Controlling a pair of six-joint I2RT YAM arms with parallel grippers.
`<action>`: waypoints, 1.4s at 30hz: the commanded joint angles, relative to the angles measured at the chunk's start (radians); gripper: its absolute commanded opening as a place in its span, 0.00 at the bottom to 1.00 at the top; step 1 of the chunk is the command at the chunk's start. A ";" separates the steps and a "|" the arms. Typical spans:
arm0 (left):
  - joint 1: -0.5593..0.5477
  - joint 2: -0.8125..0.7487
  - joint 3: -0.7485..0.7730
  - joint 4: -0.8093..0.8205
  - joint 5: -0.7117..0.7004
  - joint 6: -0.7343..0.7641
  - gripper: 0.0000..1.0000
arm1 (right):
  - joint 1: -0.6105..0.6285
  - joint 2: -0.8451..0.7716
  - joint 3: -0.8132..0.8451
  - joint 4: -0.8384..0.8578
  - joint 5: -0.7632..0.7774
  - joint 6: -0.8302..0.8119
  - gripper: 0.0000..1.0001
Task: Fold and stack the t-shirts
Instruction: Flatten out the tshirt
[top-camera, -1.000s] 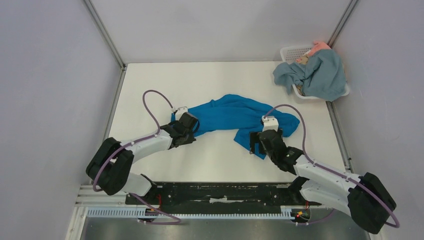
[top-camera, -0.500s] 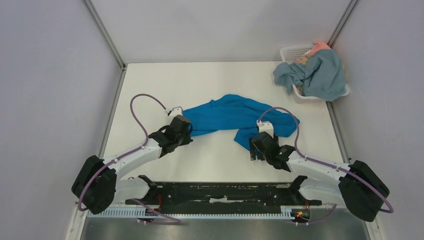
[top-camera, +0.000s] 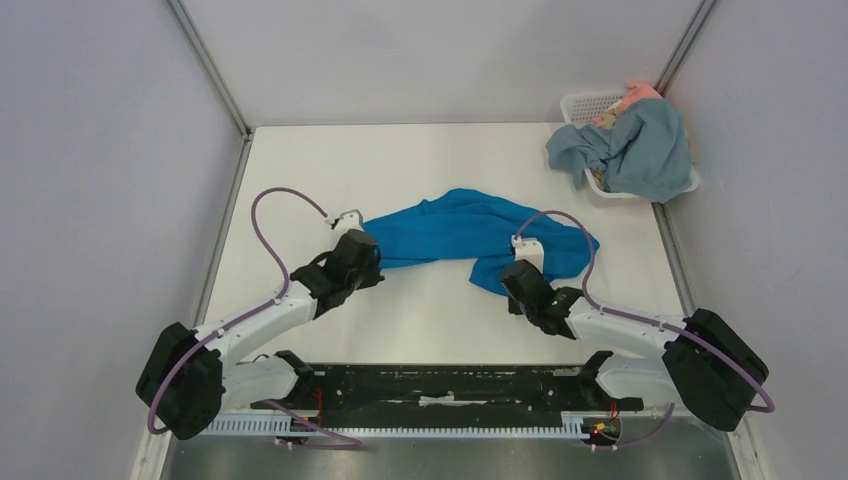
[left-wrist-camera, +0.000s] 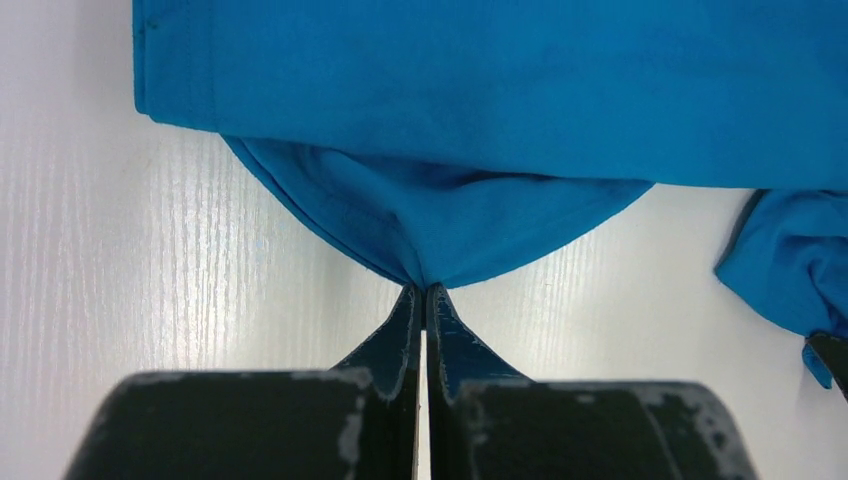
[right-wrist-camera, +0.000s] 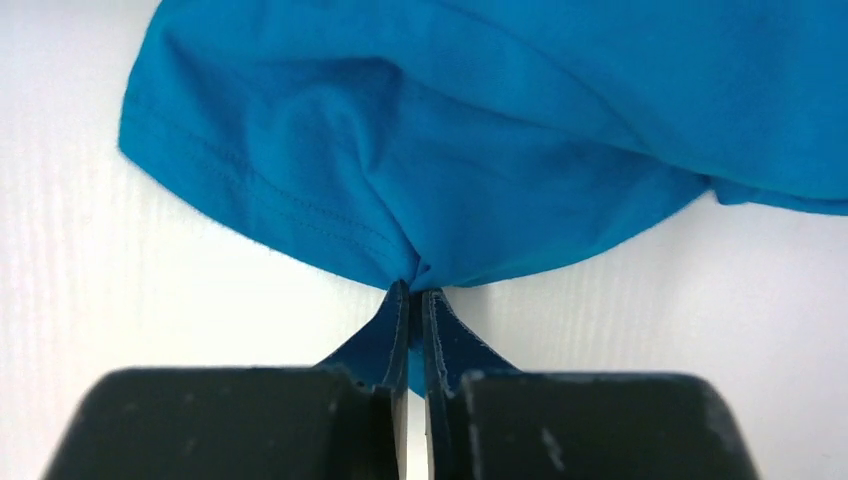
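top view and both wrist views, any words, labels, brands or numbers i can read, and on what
None can be read. No print or tag shows on the blue shirt, the grey shirt, the basket or the table. The wrist views show only plain blue cloth pinched in the left gripper and the right gripper.

One flat white table (top-camera: 420, 160), faint wood-grain finish; on it, mid-surface, one bright cobalt-blue cloth t-shirt (top-camera: 450, 225), rumpled, stretched left to right, its hemmed edges lying on the board; at the far right corner, one white plastic lattice basket (top-camera: 585, 103), a duller grey-blue cloth shirt (top-camera: 650, 150) draped over its near rim; contact with the tabletop cannot be told.
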 joint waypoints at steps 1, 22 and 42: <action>0.001 -0.026 0.057 0.019 -0.053 0.009 0.02 | -0.032 -0.031 0.001 -0.053 0.119 0.016 0.00; 0.079 -0.166 0.619 -0.249 -0.403 0.144 0.02 | -0.288 -0.211 0.794 -0.095 0.303 -0.440 0.00; 0.079 -0.319 1.268 -0.374 -0.068 0.328 0.02 | -0.289 -0.216 1.592 -0.230 -0.288 -0.591 0.00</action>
